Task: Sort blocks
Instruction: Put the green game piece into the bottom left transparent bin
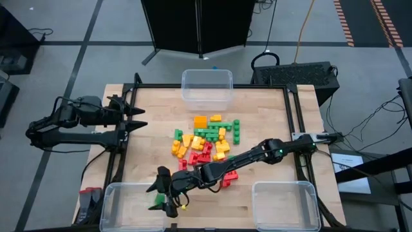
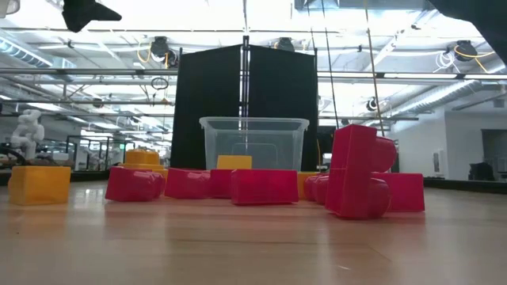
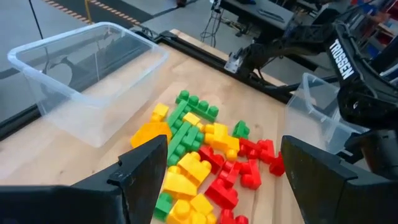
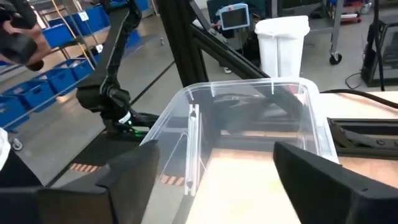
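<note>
The blocks, green, red and yellow-orange, lie in a loose pile at the table's middle; they also show in the left wrist view and the low view. My right gripper is stretched across to the near left bin and stands open over its right end, with nothing between its fingers. One green block shows just under that gripper, at the bin's right end. My left gripper waits open at the table's left edge.
A clear bin stands at the far middle edge and another at the near right corner. The right arm lies slantwise over the pile's near right side. Bare wood lies left of the pile.
</note>
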